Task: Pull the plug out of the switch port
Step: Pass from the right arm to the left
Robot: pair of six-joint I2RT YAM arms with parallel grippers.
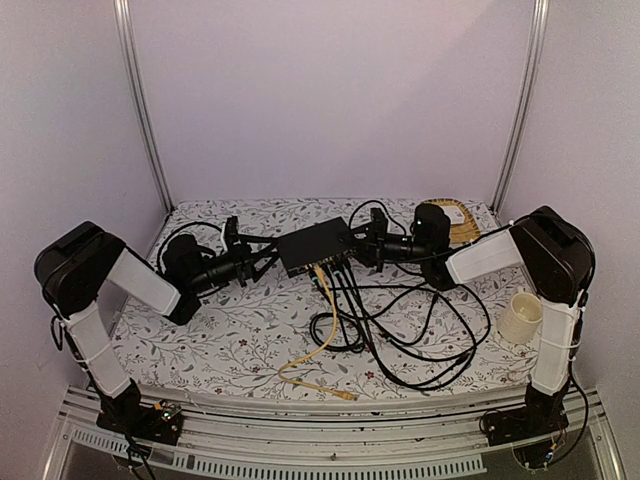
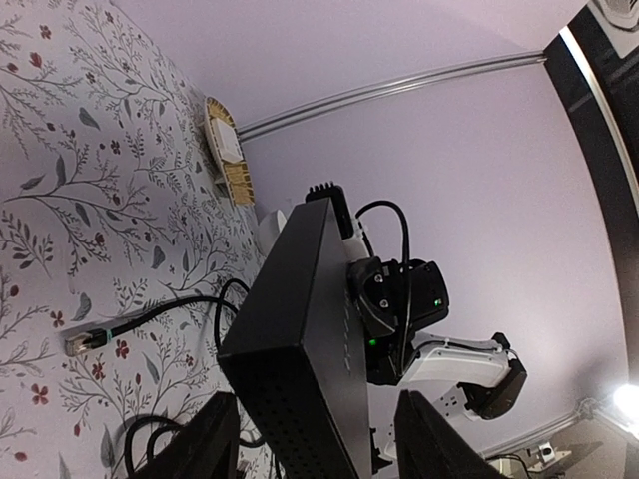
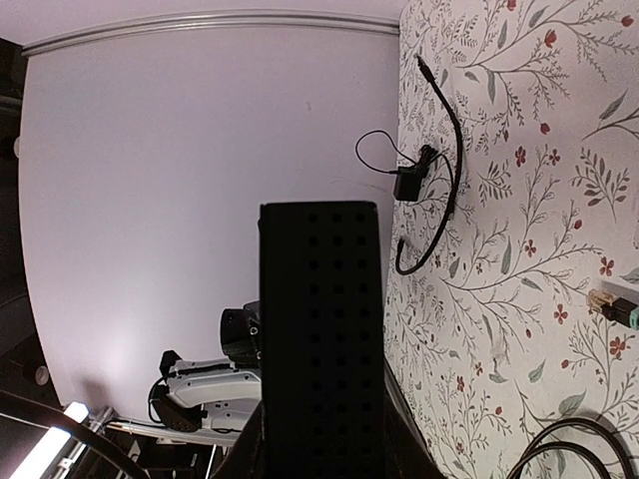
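The right gripper (image 3: pixel 324 454) is pinched narrow on one short end of the switch (image 1: pixel 315 245). The left gripper (image 2: pixel 318 439) stands half-wide astride the opposite end, with a gap showing beside one finger (so it is not squeezing). The switch is held above the table between the arms, ports toward the near edge, where a yellow cable (image 1: pixel 322 330) and several black cables (image 1: pixel 400 340) lead out. As I judge it, the right should brace the box while the left takes one plug (image 1: pixel 321 272), presses its latch and draws straight out of the port, never sideways.
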